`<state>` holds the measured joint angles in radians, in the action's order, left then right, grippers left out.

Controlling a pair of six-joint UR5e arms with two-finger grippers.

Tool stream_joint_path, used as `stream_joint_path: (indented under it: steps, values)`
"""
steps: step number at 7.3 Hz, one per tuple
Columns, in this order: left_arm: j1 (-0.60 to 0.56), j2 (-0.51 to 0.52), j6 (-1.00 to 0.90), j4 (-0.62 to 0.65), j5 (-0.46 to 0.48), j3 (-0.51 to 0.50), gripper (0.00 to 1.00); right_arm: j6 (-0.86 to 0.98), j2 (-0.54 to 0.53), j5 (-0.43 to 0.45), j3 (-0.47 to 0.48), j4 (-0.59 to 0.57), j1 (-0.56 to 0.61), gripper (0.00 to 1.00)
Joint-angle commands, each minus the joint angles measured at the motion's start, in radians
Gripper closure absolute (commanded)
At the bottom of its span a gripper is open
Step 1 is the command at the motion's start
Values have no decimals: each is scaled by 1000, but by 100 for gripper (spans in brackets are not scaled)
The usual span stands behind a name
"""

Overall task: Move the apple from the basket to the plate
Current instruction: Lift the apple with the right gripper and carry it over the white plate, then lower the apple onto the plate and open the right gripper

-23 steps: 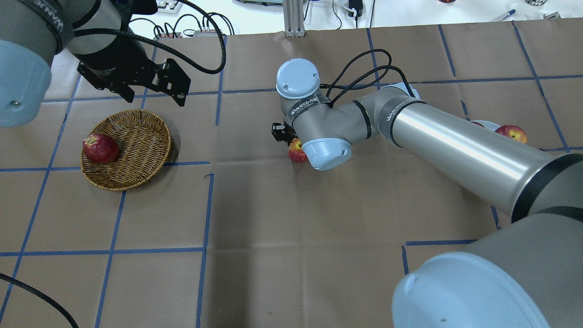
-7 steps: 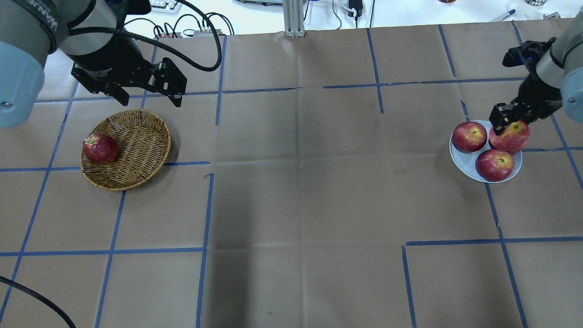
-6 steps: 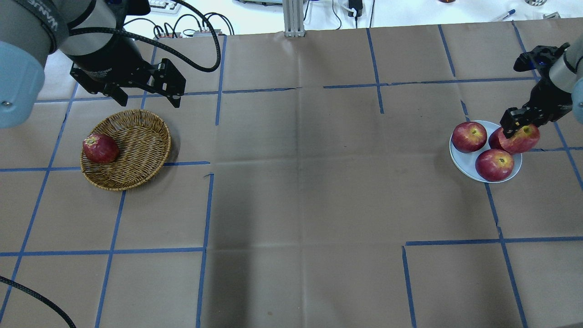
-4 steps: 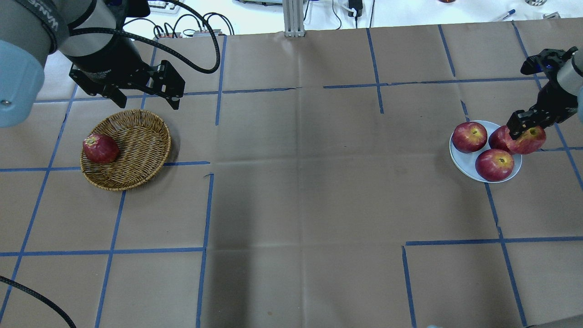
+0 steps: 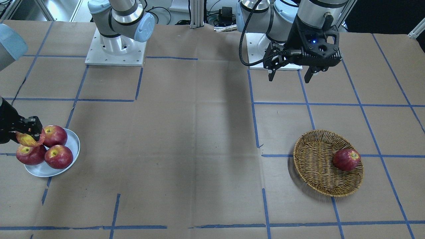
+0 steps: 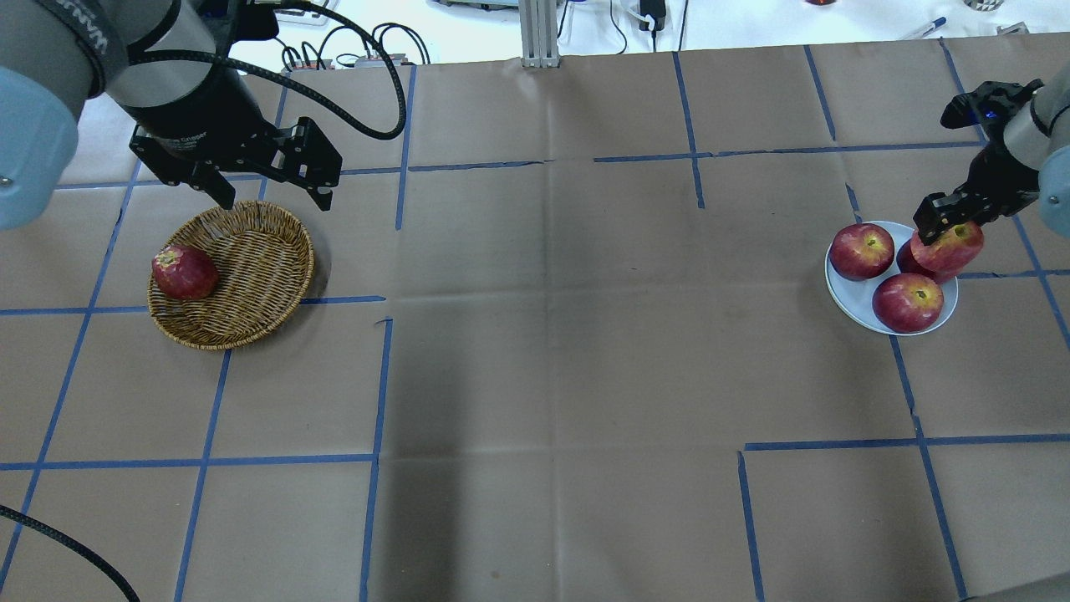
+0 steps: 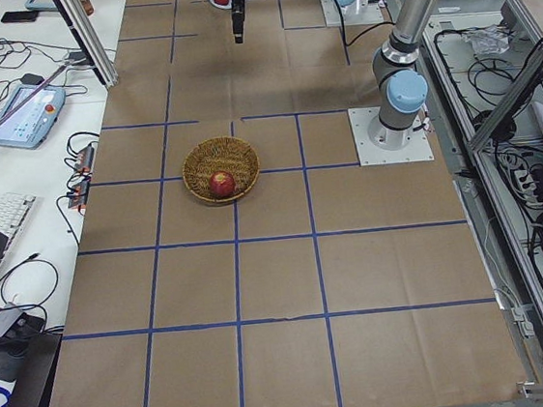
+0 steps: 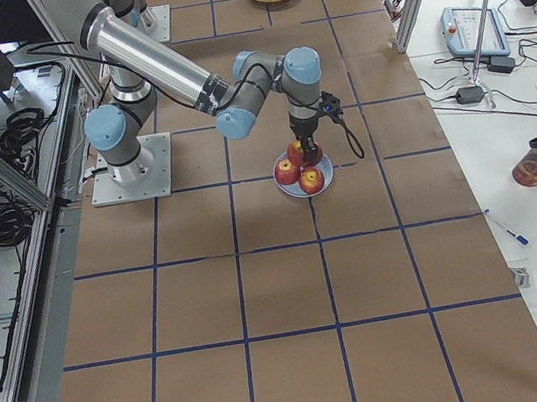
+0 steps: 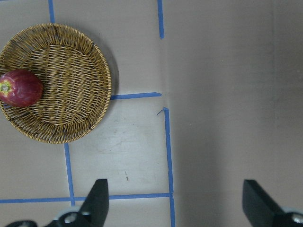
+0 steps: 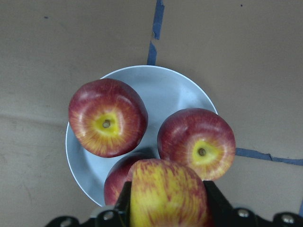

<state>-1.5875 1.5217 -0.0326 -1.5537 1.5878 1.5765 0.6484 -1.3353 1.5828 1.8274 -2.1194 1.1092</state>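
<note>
Right fingers clamping apple over plate, three red apples below, left fingers spread near basket

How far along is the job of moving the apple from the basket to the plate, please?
Done: the streaky pinkish-red apple is out of the round woven wicker basket and over the small pale round plate. In hand: the right tool is shut on it, above three red apples. Left: lower it onto the plate and release.

The apple (yellow-streaked) hangs above the plate; the wicker basket sits well apart.
</note>
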Motion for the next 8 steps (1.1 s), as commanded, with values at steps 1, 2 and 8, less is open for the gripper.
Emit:
stream_joint_path:
  steps: [1, 2, 8]
  values:
    - [0, -2, 14, -2, -5, 3, 2, -3, 24, -3, 1, -25, 9, 58]
    - [0, -2, 13, 3, -5, 5, 2, -3, 28, -3, 3, -25, 9, 58]
    - [0, -3, -3, 9, -31, -3, 1, -4, 22, -1, 0, -21, 11, 0]
